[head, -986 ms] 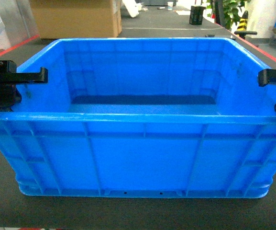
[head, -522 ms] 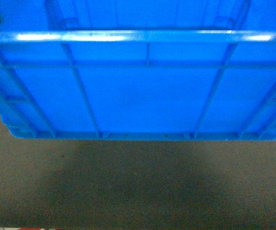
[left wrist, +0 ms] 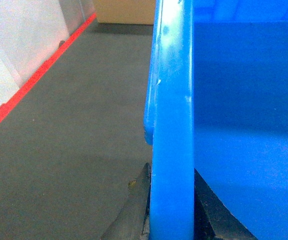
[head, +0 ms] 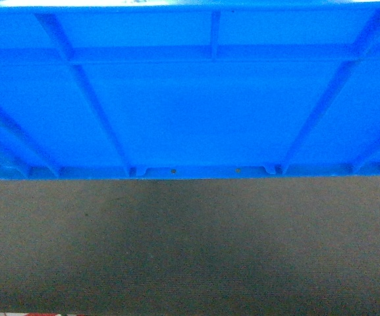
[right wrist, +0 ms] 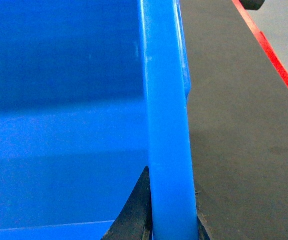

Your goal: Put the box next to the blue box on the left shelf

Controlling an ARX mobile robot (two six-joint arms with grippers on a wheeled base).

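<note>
Here, box broadside, long axis left-right.

My left gripper clamped the box by its thick rim, one finger on each side of the wall. Dark floor lay to my left, edged by a red line.

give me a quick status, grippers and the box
Left gripper shut on the box rim. Right gripper shut on the opposite rim. Box fills the upper half of the head view, clear of the grey floor. Shelf not in view.
</note>
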